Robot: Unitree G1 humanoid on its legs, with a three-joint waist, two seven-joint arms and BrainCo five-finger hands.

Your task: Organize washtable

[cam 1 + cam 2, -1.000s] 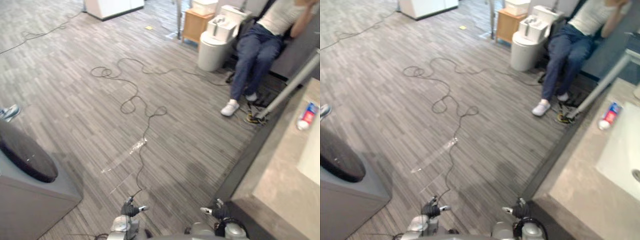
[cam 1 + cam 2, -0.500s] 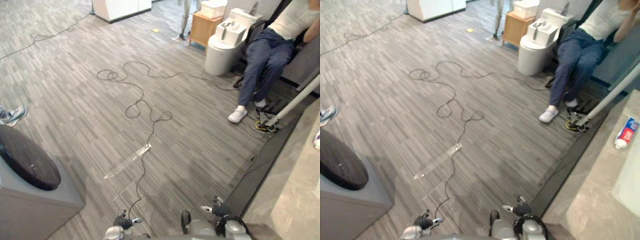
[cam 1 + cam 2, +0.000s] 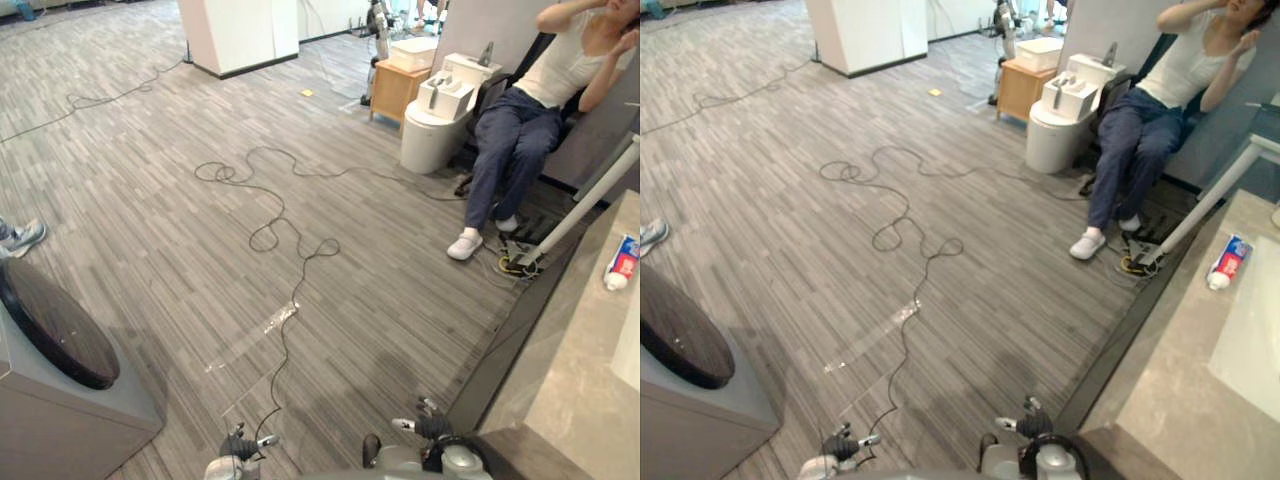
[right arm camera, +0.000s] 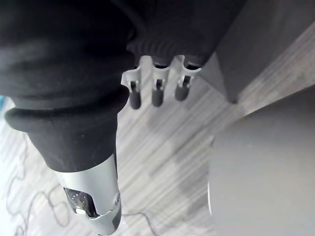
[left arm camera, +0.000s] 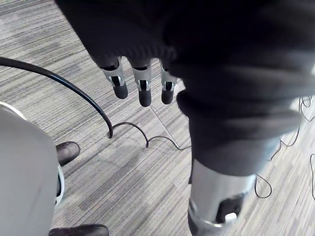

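The washtable [image 3: 1160,400] has a grey stone top and runs along the right edge of the eye views. A white sink basin [image 3: 1252,345] is set into it. A toothpaste tube [image 3: 1224,263] with a red and blue end lies on the top beyond the basin. My left hand [image 5: 143,93] hangs over the striped floor with straight fingers and holds nothing. My right hand [image 4: 157,96] hangs beside the washtable's dark side panel [image 4: 256,44], fingers straight and empty.
A person [image 3: 520,130] sits at the back right beside a white toilet-like unit [image 3: 432,120] and a small wooden cabinet [image 3: 395,90]. A silver pole [image 3: 580,210] leans near the washtable's far end. A grey unit with a dark round top [image 3: 55,340] stands at the left.
The whole picture has shifted and tilted up, so the camera has moved. More of the far room shows now. The toothpaste tube and the washtable stay where they were.
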